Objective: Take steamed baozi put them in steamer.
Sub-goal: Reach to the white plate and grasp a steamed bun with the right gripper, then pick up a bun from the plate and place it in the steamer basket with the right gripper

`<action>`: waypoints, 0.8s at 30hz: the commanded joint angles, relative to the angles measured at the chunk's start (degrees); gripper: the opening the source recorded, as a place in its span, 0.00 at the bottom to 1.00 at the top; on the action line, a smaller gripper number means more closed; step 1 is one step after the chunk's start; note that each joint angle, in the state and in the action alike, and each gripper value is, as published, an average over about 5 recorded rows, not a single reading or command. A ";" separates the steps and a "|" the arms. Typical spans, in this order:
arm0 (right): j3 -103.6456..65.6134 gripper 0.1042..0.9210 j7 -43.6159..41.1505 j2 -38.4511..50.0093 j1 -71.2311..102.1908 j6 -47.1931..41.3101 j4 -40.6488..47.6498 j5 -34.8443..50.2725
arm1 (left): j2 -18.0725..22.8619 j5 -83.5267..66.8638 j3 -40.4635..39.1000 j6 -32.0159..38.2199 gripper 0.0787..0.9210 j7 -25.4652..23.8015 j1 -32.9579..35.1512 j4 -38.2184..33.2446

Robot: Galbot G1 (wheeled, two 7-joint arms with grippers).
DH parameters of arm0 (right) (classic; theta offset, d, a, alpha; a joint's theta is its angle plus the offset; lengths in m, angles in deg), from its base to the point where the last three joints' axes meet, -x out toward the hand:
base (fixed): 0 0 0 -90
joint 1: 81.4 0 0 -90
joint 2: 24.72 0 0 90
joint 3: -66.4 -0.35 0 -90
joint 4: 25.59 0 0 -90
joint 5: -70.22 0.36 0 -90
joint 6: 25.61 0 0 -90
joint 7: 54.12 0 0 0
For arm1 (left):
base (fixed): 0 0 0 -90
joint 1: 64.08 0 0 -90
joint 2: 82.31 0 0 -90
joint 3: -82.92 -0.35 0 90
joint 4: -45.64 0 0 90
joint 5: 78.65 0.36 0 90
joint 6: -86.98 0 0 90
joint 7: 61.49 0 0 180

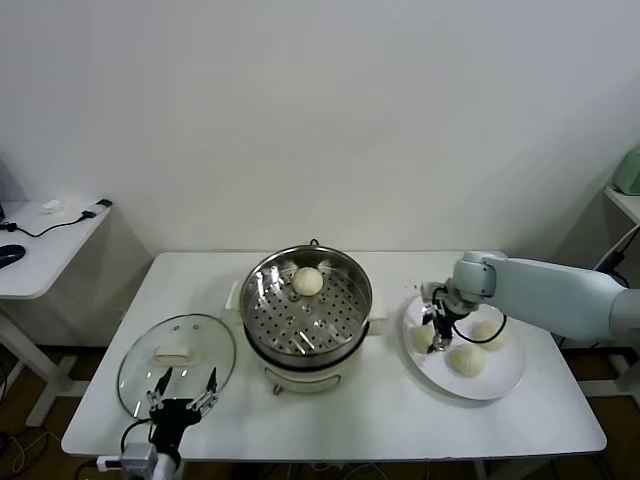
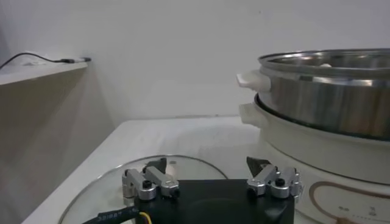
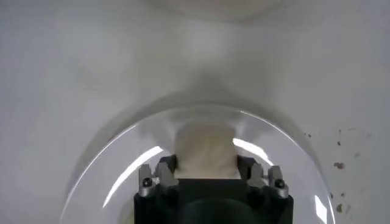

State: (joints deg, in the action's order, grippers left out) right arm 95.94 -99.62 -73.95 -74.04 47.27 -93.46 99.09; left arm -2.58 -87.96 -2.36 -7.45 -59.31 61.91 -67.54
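1. Right gripper (image 1: 433, 322) is down at the plate (image 1: 497, 385), its fingers (image 3: 164, 172) closing on either side of one steamed baozi (image 3: 206, 153) at the plate's edge nearest the steamer; the grip is not yet seated, bun not yet lifted.
2. Left gripper (image 1: 183, 392) idle, fingers spread with nothing between them, hanging over the near rim of the glass lid (image 1: 176, 360) at the table's front left.
3. Progress: one baozi (image 1: 308, 281) already sits on the perforated tray of the steamer (image 1: 307, 312), toward the back. Three are on the plate, including the one being gripped. Judged about a quarter done.
4. Remaining: lift, carry across, release; repeat for the other two (image 1: 476, 345).
5. Obstacles: steamer wall stands above the plate, so the bun must clear the rim. Lid lies well apart on the far side, off the route.
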 commanded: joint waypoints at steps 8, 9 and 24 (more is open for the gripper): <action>14.65 0.63 -7.87 -0.71 -29.03 3.22 -7.28 10.74 | 0.02 0.08 -0.66 -0.17 0.88 -0.02 0.16 -0.83; 15.94 0.63 -8.79 -1.66 -32.51 3.49 -7.78 13.04 | -0.04 0.11 -0.72 -0.22 0.88 -0.04 0.14 -0.91; 7.45 0.63 -1.37 -29.25 -39.81 -4.67 -12.63 40.95 | -0.94 0.16 -1.16 -0.52 0.88 -0.11 -0.41 -1.99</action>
State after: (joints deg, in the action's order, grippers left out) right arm 105.86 -104.14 -91.35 -109.57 45.58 -103.65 127.81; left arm -3.48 -87.84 -3.49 -7.98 -59.41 61.52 -69.45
